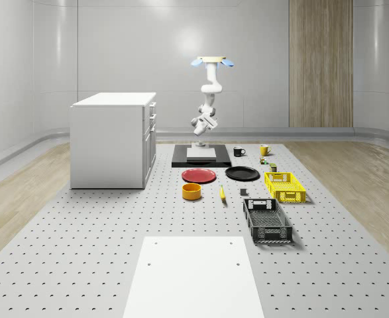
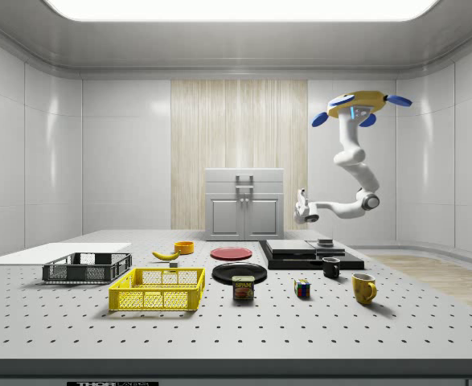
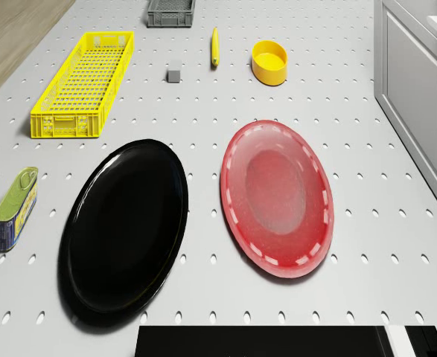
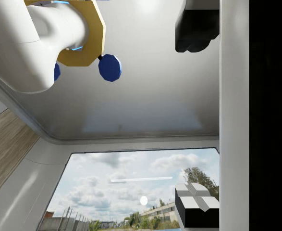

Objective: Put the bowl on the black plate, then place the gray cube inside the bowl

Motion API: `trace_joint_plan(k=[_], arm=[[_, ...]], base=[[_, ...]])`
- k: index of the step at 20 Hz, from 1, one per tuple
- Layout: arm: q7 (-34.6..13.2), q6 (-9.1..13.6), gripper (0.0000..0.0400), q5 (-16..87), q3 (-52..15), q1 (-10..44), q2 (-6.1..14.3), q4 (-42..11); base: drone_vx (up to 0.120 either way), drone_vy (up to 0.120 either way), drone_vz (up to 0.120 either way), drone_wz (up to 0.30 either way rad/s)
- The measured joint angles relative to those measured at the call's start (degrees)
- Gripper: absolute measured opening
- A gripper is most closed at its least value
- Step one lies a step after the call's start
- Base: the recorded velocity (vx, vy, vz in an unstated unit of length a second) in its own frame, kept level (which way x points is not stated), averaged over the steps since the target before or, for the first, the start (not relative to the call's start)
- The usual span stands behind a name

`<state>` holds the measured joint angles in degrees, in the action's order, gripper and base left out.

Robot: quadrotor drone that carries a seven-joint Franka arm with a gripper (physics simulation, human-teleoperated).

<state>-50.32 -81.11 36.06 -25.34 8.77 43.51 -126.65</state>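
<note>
The drone [image 1: 212, 61] hovers above the black pad [image 1: 201, 156] at the table's [image 1: 81, 252] far edge, its gripper [image 2: 301, 206] spread and holding nothing, far from the bowl [image 1: 191, 191].

Whole-scene: high, far, facing the drone [image 1: 213, 61].
Side: low, at table [image 2: 219, 338] edge.
Drone: steeply down, near.
Wrist: upward at ceiling.
Shared: black plate [image 3: 125, 227], red plate [image 3: 278, 197].

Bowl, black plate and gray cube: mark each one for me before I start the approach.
bowl [image 3: 269, 62], drone view, on its yellow inner floor.
black plate [image 3: 126, 223], drone view, on the middle of its dark face.
gray cube [image 3: 173, 74], drone view, on its top face.
</note>
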Motion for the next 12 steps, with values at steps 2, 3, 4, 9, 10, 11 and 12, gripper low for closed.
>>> trace_joint_plan(k=[2, 3, 4, 9, 10, 11, 12], arm=[[-2.54, -0.51, 0.0400, 11.42, -7.13, 2.90, 1.24, -5.56], [-4.19, -0.67, 0.0400, 17.73, -10.85, 4.65, 2.00, -8.99], [-6.13, -0.69, 0.0400, 24.27, -14.52, 6.63, 2.81, -12.71], [-18.45, 2.85, 0.0400, 54.25, -29.88, 20.18, 6.91, -29.56], [-20.91, 4.18, 0.0400, 58.70, -32.16, 23.33, 7.67, -31.76], [-23.21, 5.57, 0.0400, 62.50, -34.17, 26.43, 8.41, -33.53], [-25.32, 6.93, 0.0400, 65.68, -35.94, 29.38, 9.13, -34.93]], base=[[0.120, 0.000, -0.120, 0.000], [0.120, 0.000, -0.120, 0.000], [0.120, 0.000, -0.120, 0.000], [0.120, 0.000, -0.120, 0.000], [0.120, 0.000, -0.120, 0.000], [0.120, 0.000, -0.120, 0.000], [0.120, 0.000, -0.120, 0.000]])
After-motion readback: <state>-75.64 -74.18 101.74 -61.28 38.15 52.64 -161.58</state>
